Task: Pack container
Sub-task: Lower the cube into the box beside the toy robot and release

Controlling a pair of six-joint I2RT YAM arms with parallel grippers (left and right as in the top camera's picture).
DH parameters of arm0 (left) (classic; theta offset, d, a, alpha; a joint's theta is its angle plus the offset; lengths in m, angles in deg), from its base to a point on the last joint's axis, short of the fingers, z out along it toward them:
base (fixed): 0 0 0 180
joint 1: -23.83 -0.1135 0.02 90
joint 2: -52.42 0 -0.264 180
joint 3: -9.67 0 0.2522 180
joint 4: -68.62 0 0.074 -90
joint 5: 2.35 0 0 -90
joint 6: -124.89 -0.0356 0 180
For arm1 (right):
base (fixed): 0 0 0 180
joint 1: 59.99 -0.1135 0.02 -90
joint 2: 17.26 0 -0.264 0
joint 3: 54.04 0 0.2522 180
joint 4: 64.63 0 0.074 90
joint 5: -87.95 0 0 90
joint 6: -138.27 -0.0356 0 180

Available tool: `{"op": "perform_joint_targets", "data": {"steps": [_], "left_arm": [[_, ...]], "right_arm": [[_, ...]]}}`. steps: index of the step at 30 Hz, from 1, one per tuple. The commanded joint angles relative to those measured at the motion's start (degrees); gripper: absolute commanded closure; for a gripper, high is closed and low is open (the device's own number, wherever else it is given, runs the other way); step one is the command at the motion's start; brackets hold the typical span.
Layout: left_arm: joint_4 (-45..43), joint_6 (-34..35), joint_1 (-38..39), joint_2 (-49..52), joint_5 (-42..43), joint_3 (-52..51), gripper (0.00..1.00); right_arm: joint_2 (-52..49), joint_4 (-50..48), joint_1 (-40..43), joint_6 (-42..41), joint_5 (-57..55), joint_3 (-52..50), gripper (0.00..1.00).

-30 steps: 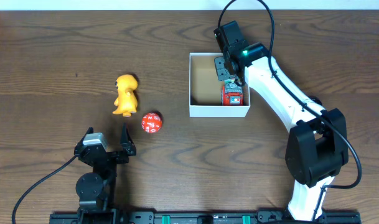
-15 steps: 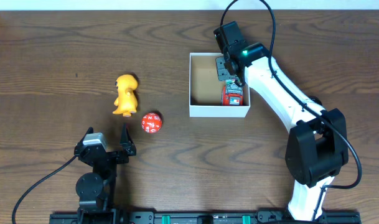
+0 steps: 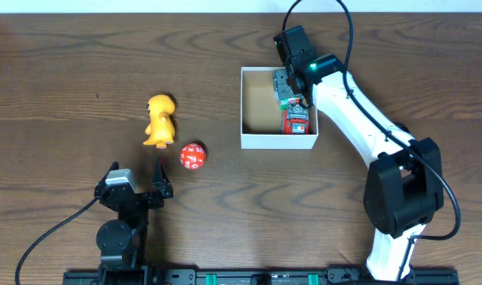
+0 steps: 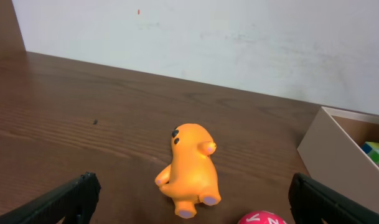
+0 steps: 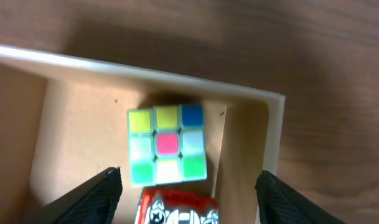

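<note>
Container point(image 3: 278, 142) on the dark wood-grain table point(image 3: 66, 63), right of centre and toward the far edge, with my right gripper point(image 3: 286, 87) hanging over its far right corner. The jaws stand well apart and hold nothing. The cube point(image 5: 167, 145) lies flat on the cardboard floor between them, clear of both fingers. My left gripper point(image 3: 136, 176) sits spread wide and empty at the near left, facing the orange figure point(image 4: 189, 168) and the red ball point(image 3: 193, 156), both outside the container.

As I read it, the step in hand is clearing the right arm away from the cube. I would lift straight up with the fingers kept spread, so that no pad drags the cube. I would also watch the thin wall close by one finger and the red toy point(image 5: 180, 208) touching the cube's near side.

The container's walls are thin, white and crisp-edged, and the inside is plain brown board. The cube looks like glossy hard plastic, its square tiles in pale green, yellow, blue and pink. The figure is smooth and rounded, likely to roll or tip. The ball carries white letters.
</note>
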Motion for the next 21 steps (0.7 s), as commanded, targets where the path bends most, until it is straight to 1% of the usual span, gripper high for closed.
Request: {"op": "perform_joint_targets", "data": {"steps": [1, 5, 6, 10, 12, 14, 17, 21], "left_arm": [[2.21, 0.31, 0.17, -0.28, -0.52, -1.03, 0.02], [2.21, 0.31, 0.17, -0.28, -0.55, -1.03, 0.02], [2.21, 0.31, 0.17, -0.28, -0.55, -1.03, 0.02], [2.21, 0.31, 0.17, -0.28, -0.55, -1.03, 0.02], [2.21, 0.31, 0.17, -0.28, -0.55, -1.03, 0.02], [2.21, 0.31, 0.17, -0.28, -0.52, -1.03, 0.02], [2.21, 0.31, 0.17, -0.28, -0.52, -1.03, 0.02], [2.21, 0.31, 0.17, -0.28, -0.52, -1.03, 0.02]], "right_arm": [[-0.46, -1.27, 0.61, -0.5, -0.9, 0.26, 0.31], [-0.46, -3.15, 0.35, -0.52, 4.26, 0.57, 0.35], [-0.46, -3.26, 0.33, -0.57, 6.45, 0.57, 0.38], [-0.46, -3.17, -0.02, -1.25, 12.37, 0.57, 0.58], [-0.46, -3.13, -0.31, -1.22, 12.92, 0.55, 0.69], [-0.48, -3.04, -0.66, -1.18, 12.9, 0.39, 0.77], [-0.48, -3.04, -0.96, -1.18, 12.9, -0.46, 0.82], [-0.48, -3.74, -1.16, -1.22, 13.07, -2.73, 0.83]]}}
